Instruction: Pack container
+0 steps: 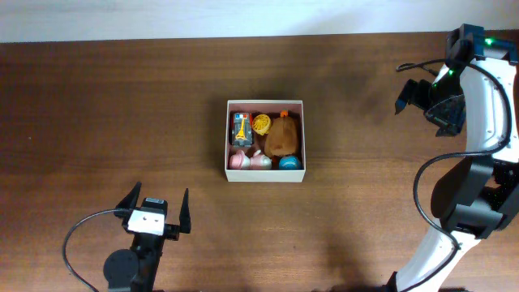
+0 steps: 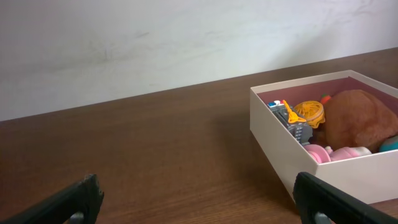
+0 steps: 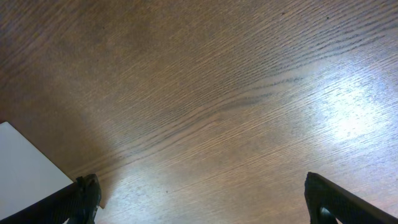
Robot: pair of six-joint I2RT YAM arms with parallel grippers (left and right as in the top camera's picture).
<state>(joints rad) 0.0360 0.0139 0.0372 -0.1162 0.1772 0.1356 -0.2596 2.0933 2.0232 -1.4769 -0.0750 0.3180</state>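
The container (image 1: 264, 175) is a square box with cream-white walls and a reddish-brown inside, standing at the table's middle. It holds a brown plush (image 1: 281, 136), a yellow toy (image 1: 261, 123), a grey-blue toy vehicle (image 1: 242, 128), pink toys (image 1: 247, 161) and a blue ball (image 1: 287, 162). My left gripper (image 1: 157, 203) is open and empty, raised over the table, near and to the left of the container. The left wrist view shows the container's wall (image 2: 280, 143) beyond my open fingers (image 2: 199, 199). My right gripper (image 1: 409, 97) is open and empty, raised at the far right (image 3: 202, 199).
The dark wooden table (image 1: 122, 105) fills the views. A pale wall (image 2: 155, 37) lies beyond its far edge. A flat white shape (image 3: 25, 174) sits at the lower left of the right wrist view; I cannot tell what it is.
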